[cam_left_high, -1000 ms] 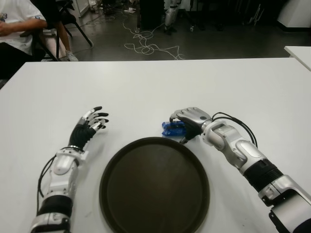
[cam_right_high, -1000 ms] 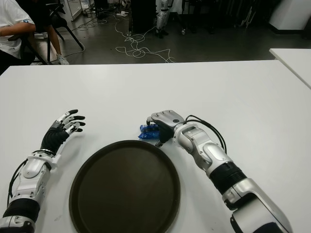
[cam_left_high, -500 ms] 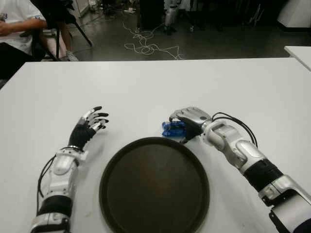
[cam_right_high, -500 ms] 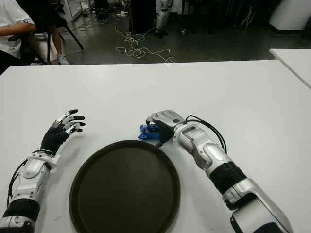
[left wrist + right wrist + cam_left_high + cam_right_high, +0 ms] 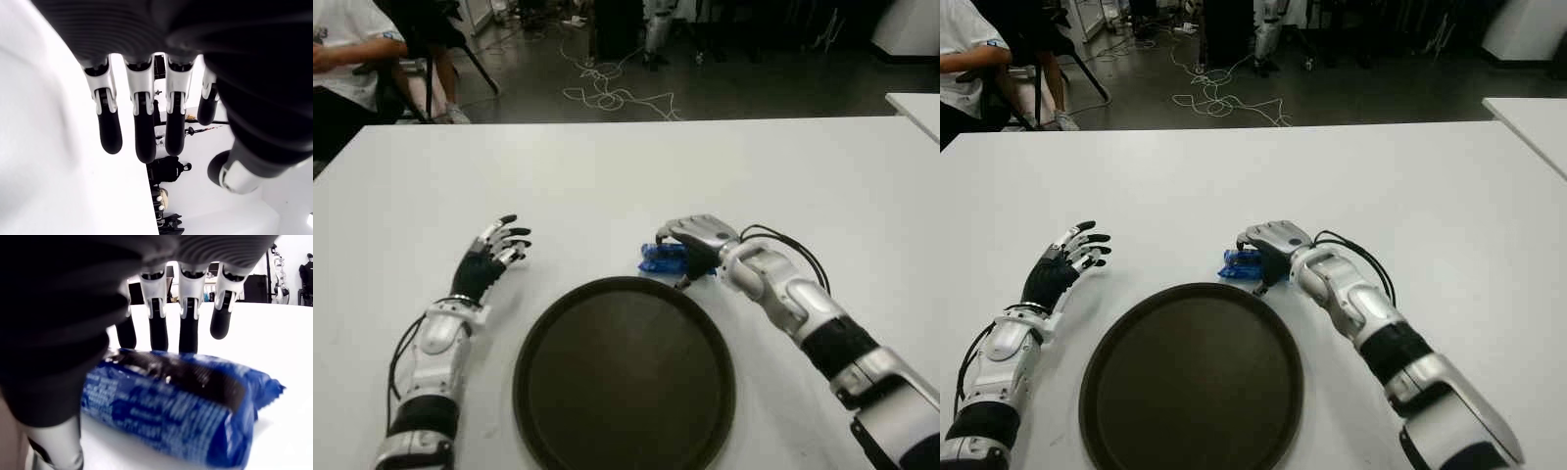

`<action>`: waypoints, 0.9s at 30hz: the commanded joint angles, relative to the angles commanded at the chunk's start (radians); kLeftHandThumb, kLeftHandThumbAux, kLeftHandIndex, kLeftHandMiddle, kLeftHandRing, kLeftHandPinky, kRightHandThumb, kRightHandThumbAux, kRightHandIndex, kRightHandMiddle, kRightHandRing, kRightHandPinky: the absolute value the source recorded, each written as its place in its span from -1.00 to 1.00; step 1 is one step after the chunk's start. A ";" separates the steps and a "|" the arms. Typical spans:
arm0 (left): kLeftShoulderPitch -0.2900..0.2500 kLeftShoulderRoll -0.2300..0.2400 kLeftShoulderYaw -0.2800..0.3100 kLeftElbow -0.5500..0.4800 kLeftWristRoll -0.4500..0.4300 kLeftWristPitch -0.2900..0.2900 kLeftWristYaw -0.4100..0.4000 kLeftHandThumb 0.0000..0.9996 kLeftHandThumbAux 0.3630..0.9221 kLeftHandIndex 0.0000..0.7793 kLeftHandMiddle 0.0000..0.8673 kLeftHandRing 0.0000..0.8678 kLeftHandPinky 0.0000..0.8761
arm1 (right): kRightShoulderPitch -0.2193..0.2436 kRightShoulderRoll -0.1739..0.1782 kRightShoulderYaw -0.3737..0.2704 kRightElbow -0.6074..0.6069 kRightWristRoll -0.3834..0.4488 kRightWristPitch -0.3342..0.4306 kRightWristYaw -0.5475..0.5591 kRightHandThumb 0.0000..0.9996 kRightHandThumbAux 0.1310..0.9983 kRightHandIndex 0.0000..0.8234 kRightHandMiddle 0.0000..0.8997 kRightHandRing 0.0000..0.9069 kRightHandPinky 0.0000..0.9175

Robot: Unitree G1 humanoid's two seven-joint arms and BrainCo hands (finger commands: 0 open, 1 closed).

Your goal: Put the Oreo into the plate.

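Note:
The Oreo (image 5: 659, 259) is a blue pack lying on the white table (image 5: 607, 176), just beyond the far right rim of the round dark plate (image 5: 625, 377). My right hand (image 5: 680, 255) covers it from the right. In the right wrist view the fingers (image 5: 188, 318) reach over the Oreo (image 5: 171, 401) and the thumb sits at its near side, so the pack lies between them. My left hand (image 5: 497, 253) shows to the left of the plate, fingers (image 5: 142, 127) spread and holding nothing.
A seated person (image 5: 342, 59) is beyond the table's far left corner. Cables (image 5: 607, 98) lie on the floor behind the table. Another white table's corner (image 5: 915, 103) shows at the far right. Bare tabletop surrounds the plate.
My right hand and the Oreo have shifted very slightly away from the plate's rim. The left hand has not moved.

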 joint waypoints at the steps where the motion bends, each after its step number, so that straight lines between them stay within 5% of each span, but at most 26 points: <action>1: 0.000 0.000 0.001 -0.001 -0.001 0.000 -0.002 -0.78 0.04 -0.61 -0.34 -0.32 -0.30 | -0.002 0.001 0.000 0.003 -0.001 -0.001 -0.002 -1.00 0.66 -0.22 -0.31 -0.32 -0.38; 8: 0.004 -0.004 0.006 -0.007 -0.008 -0.002 -0.005 -0.78 0.04 -0.59 -0.31 -0.27 -0.22 | -0.018 0.006 0.000 0.044 0.006 -0.022 -0.020 -1.00 0.74 -0.08 -0.02 -0.01 -0.08; 19: 0.014 -0.008 0.007 -0.034 -0.023 0.014 -0.003 -0.77 0.07 -0.60 -0.31 -0.27 -0.22 | -0.016 0.006 -0.011 0.055 0.036 -0.039 -0.030 -1.00 0.76 0.08 0.17 0.15 0.06; 27: 0.025 -0.011 0.007 -0.059 -0.027 0.030 -0.004 -0.79 0.08 -0.55 -0.29 -0.29 -0.24 | -0.016 0.000 -0.004 0.039 0.023 -0.023 -0.029 -0.73 0.63 0.17 0.30 0.26 0.17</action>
